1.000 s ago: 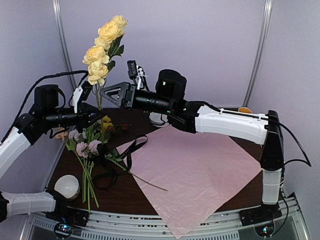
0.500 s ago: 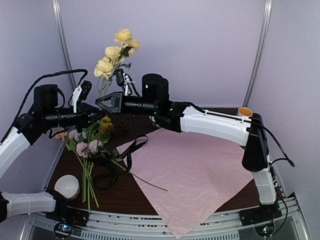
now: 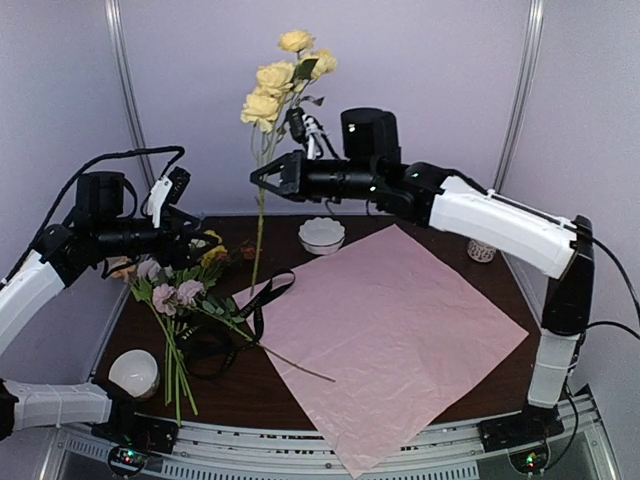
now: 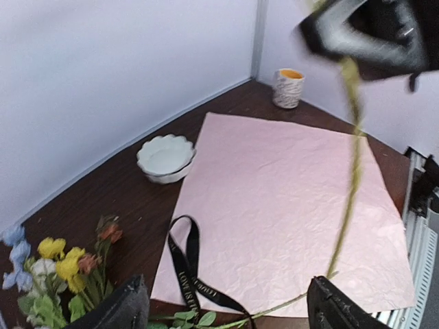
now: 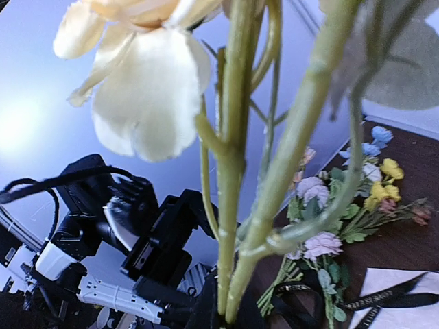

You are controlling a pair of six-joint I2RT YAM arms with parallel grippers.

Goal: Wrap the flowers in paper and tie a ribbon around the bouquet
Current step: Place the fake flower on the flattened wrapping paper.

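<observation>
- Pink paper (image 3: 390, 320) lies flat on the dark worktop (image 3: 130, 335).
- Right tool (image 3: 262, 180) is clamped on the yellow flower stem (image 3: 261, 215). The stem is upright above the paper's left corner, blooms on top, with its lower end near the paper.
- Left tool (image 4: 226, 312) has its jaws wide apart and empty. It is left of the paper, over the other flowers (image 3: 175, 290).
- Black ribbon (image 3: 255, 305) loops just beside the paper's left corner, overlapping its edge.

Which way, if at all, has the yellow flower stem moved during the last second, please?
Yes: the yellow flower stem has shifted rightward and slightly up, away from the left wall rail, now in the right gripper.
</observation>
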